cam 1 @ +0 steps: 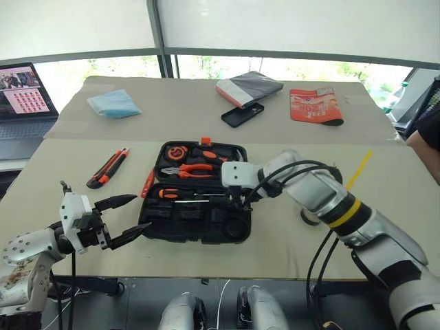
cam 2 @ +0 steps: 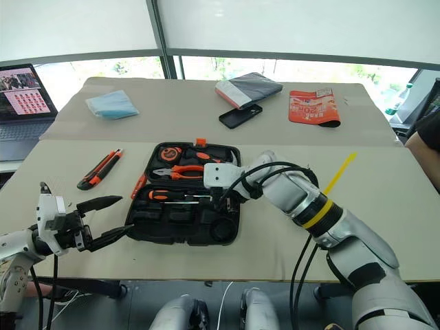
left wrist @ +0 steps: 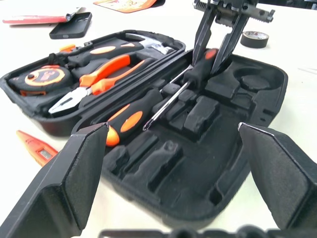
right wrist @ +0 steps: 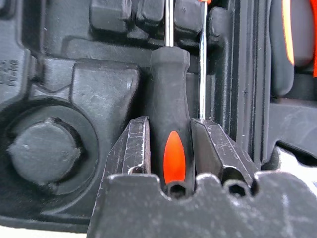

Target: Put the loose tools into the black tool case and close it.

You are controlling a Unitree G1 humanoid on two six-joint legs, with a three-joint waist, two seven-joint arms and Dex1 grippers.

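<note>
Two tools are at work over the desk [cam 1: 289, 247]. The right tool [cam 1: 236, 203] reaches down into the near half of the open black tool case [cam 1: 189, 227], its two fingers [right wrist: 133, 148] clamped on the black handle of a screwdriver [right wrist: 171, 148] with an orange inlay; the shaft runs away from the fingers along a moulded slot, beside a second thin shaft. The left tool [cam 1: 122, 220] hangs just off the case's near left corner, above the desk edge, fingers spread wide apart and holding nothing.

The case lies open and flat in the middle of the desk. Its far half carries the tape measure [cam 1: 176, 152], the orange-handled pliers [cam 1: 189, 170] and a hammer. In the near half lies a larger screwdriver with an orange-and-black handle [left wrist: 130, 120], its tip pointing toward the held one (the two lie nearly in line).

Some things lie loose outside the case. The utility knife [cam 1: 108, 168] rests on the desk well to the left of the case. A slim orange piece [cam 1: 147, 183] lies against the case's left side; what it is I cannot tell. The roll of tape [left wrist: 254, 38] sits on the desk to the right of the case, behind the right arm.

Farther back lie a black smartphone [cam 1: 242, 115], a grey-and-red pouch [cam 1: 249, 88], an orange packet [cam 1: 315, 106] and a pale blue cloth [cam 1: 114, 103]. A laptop [cam 1: 24, 103] stands at the far left.
</note>
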